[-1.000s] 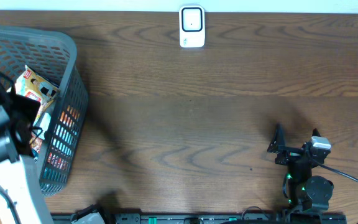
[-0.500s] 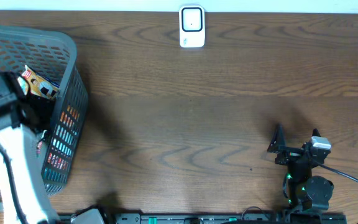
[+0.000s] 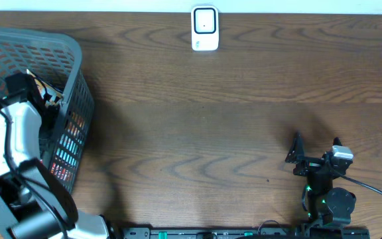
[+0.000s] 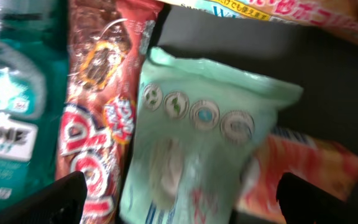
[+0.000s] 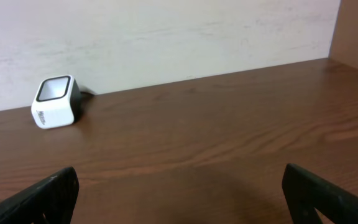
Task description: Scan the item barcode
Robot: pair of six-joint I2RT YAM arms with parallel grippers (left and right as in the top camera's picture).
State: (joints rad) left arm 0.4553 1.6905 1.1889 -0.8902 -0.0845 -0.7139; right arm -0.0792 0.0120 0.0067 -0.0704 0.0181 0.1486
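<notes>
Overhead: one basket (image 3: 78, 73), one scanner (image 3: 205, 28); left gripper (image 4: 179, 199) spread over five packets, right gripper (image 3: 297, 156) spread.

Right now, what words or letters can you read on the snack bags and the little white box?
"NE": end of a blurred word on the teal packet.
Red wrapper: big white letters, too blurred and cut off to read.
Pale green pouch: four round symbols, no readable words.
Top packet: Japanese print, too blurred to read.
White scanner: small side marking, too small to read.
</notes>
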